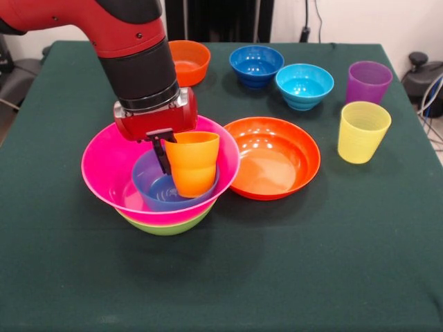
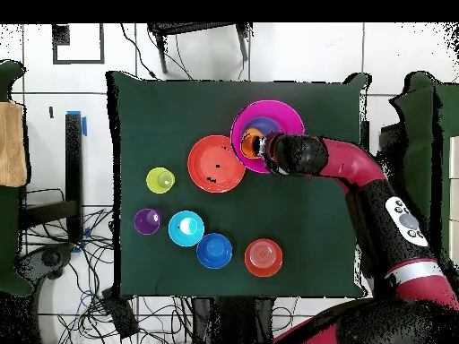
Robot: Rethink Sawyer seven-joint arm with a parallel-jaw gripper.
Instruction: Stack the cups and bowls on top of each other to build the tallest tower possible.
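While gripped, orange cup (image 1: 192,163) glossy, tapered, upright

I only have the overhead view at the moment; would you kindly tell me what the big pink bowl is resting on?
Observer: The pink bowl is nested in a lime green bowl, which shows only as a strip beneath it.
Operator: Thank you. How does the orange cup sit in there?
Observer: It stands mouth up inside a small blue bowl that lies in the pink bowl, with the gripper right at its side.
Operator: Does it clear the pink bowl?
Observer: Yes, the cup's rim rises above the pink bowl's rim.
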